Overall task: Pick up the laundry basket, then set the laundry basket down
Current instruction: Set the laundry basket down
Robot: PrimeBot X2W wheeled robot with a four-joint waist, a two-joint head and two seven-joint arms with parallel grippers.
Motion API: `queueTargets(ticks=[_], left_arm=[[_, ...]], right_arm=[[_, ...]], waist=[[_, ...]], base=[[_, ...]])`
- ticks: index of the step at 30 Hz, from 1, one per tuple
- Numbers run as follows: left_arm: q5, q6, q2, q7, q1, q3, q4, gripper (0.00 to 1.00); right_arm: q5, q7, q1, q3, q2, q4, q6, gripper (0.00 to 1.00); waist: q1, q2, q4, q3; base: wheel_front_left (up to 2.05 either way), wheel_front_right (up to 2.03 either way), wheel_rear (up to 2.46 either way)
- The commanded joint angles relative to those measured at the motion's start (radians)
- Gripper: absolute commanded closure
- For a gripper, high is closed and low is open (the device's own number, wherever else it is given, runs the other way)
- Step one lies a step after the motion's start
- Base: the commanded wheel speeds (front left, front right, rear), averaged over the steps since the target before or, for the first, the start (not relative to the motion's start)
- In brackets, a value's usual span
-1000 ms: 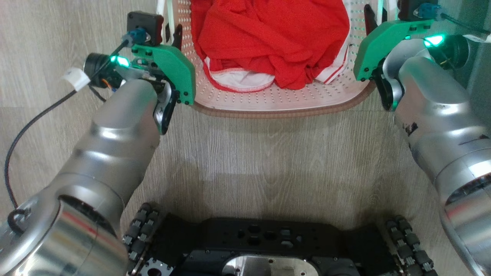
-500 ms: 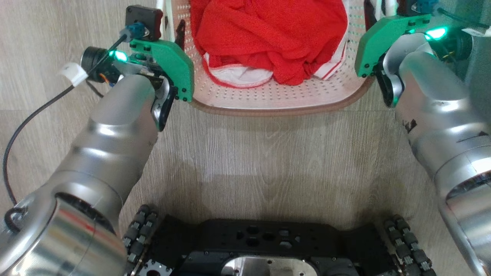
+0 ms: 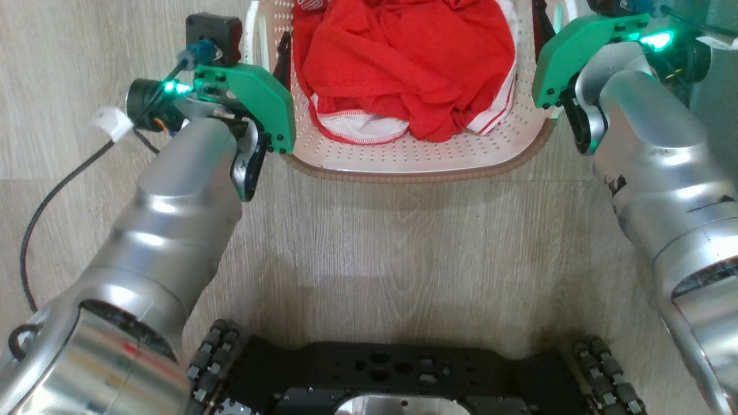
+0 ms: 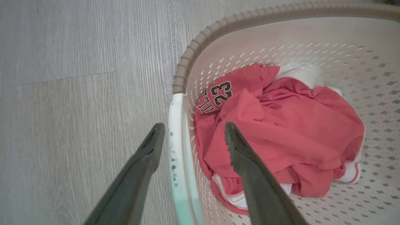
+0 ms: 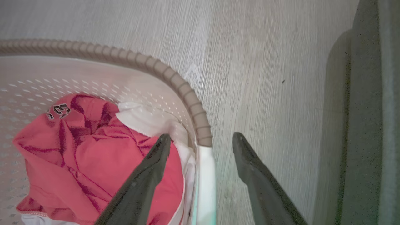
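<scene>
- Straddling the white left handle (image 4: 176, 140) of the laundry basket (image 3: 403, 158), the left gripper (image 4: 193, 127) has its two dark fingers spread wide: one outside over the wooden floor (image 3: 403, 248), the other inside over the red garment (image 4: 281, 131).
- A clear gap shows on each side of that handle, and the fingers close on nothing. Whether either one brushes the plastic lower down cannot be told.
- The right gripper (image 5: 201, 137) is spread just as wide across the white right handle (image 5: 206, 175), with one finger inside above the garment and the other outside above the floor. It grips nothing.
- The basket sits between the two arms, ahead of the robot's black base (image 3: 403, 369). Its brown rim is nearest the robot and the crumpled red-and-white clothing is piled in its middle.
- In the head view the basket's far end is cut off by the top edge, and green wrist covers hide most of each gripper.
- Black numerals on the garment read "23" in the left wrist view; the lettering beside them is only partly visible.
- A dark grey upright surface (image 5: 368, 125) stands at the right of the right wrist view; what it is cannot be made out.
</scene>
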Motion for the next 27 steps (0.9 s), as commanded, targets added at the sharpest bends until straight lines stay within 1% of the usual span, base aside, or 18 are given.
queueTargets(ticks=[1, 7, 8, 11, 19, 27], left_arm=[[0.018, 0.010, 0.038, -0.002, 0.036, 0.041, -0.036, 0.00], [0.082, 0.022, 0.056, -0.002, 0.108, 0.142, -0.158, 0.00], [0.082, 0.022, 0.056, -0.002, 0.108, 0.142, -0.158, 0.00], [0.130, 0.028, 0.064, -0.002, 0.162, 0.204, -0.233, 0.00], [0.288, 0.023, 0.073, -0.002, 0.342, 0.386, -0.466, 0.00], [0.402, -0.011, 0.052, -0.002, 0.535, 0.546, -0.665, 0.00]], right_arm=[[-0.022, -0.005, 0.058, -0.012, 0.022, -0.032, 0.003, 0.00], [-0.089, -0.005, 0.111, -0.086, 0.022, -0.106, 0.003, 0.00], [-0.089, -0.005, 0.111, -0.086, 0.022, -0.106, 0.003, 0.00], [-0.122, -0.005, 0.154, -0.127, 0.022, -0.162, 0.003, 0.00], [-0.193, -0.005, 0.304, -0.219, 0.022, -0.378, 0.003, 0.00], [-0.221, -0.005, 0.494, -0.280, 0.022, -0.592, 0.003, 0.00]], waist=[[0.0000, 0.0000, -0.005, -0.026], [0.0000, 0.0000, -0.014, -0.102], [0.0000, 0.0000, -0.014, -0.102], [0.0000, 0.0000, -0.019, -0.150], [0.0000, 0.0000, -0.033, -0.283], [0.0000, 0.0000, -0.044, -0.436]], base=[[0.00, 0.00, 0.00], [0.00, 0.00, 0.00], [0.00, 0.00, 0.00], [0.00, 0.00, 0.00], [0.00, 0.00, 0.00], [0.00, 0.00, 0.00]])
